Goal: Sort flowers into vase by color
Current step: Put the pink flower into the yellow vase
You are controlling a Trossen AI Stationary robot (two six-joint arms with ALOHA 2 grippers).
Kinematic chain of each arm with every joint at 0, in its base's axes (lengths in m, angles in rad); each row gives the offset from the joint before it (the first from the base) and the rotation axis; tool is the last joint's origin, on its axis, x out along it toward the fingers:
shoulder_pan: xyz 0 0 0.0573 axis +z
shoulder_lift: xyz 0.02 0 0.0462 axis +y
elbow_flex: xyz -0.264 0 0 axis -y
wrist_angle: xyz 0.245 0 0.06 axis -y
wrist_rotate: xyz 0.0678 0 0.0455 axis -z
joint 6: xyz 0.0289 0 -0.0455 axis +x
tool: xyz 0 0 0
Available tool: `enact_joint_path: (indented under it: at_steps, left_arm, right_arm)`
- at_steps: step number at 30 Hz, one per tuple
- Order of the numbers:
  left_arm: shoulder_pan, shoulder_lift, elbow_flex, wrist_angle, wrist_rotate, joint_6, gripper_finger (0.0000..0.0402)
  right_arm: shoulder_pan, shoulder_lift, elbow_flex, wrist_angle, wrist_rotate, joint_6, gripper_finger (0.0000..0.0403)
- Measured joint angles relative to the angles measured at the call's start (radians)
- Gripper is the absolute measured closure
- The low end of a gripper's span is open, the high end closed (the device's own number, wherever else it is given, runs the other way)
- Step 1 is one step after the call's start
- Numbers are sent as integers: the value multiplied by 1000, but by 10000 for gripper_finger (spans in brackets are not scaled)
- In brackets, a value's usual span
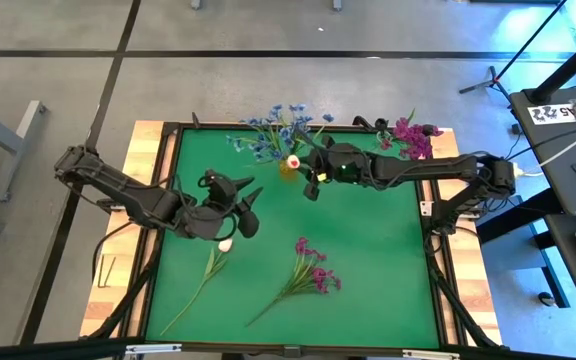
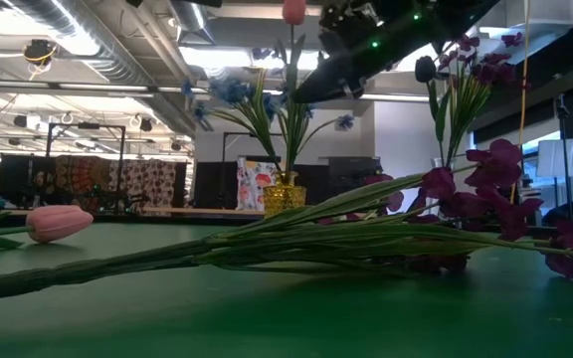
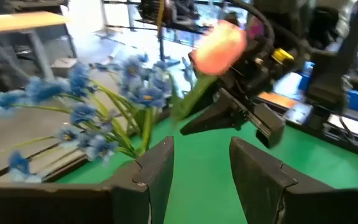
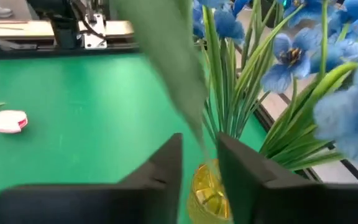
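From above, the right tool hangs over the far middle of the green desk, just beside the yellow vase that holds the blue flowers; a pale tulip bud shows right over that vase, its stem hidden by the arm. The left tool sits nearer than the vase and to its left, fingers parted and holding nothing, with a white tulip lying on the desk beside it and a magenta spray farther from the vase, toward the near edge. More magenta flowers stand at the far right corner, their vase hidden under the blossoms. At desk level, the magenta spray lies across the foreground and leaves most of the yellow vase in view; a pink bud is cut off at the upper edge above it, and the lying tulip shows pinkish here. From the left wrist, both fingers stand apart and empty, and the other arm's tool is blurred beside a pink bud. From the right wrist, the fingers are slightly parted with a blurred green leaf running down into the gap above the vase; whether they pinch the stem cannot be made out.
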Motion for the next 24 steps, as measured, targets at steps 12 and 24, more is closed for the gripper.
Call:
enact_joint_path:
  at_steps: [12, 24]
  left_arm:
    - [-10, -74, 0, -151, 266, -121, 250]
    - [-13, -4, 0, -541, 572, -502, 250]
  right_arm:
    - [1, -176, 0, -283, -1, 58, 138]
    - [108, -376, 0, -385, 1, 82, 132]
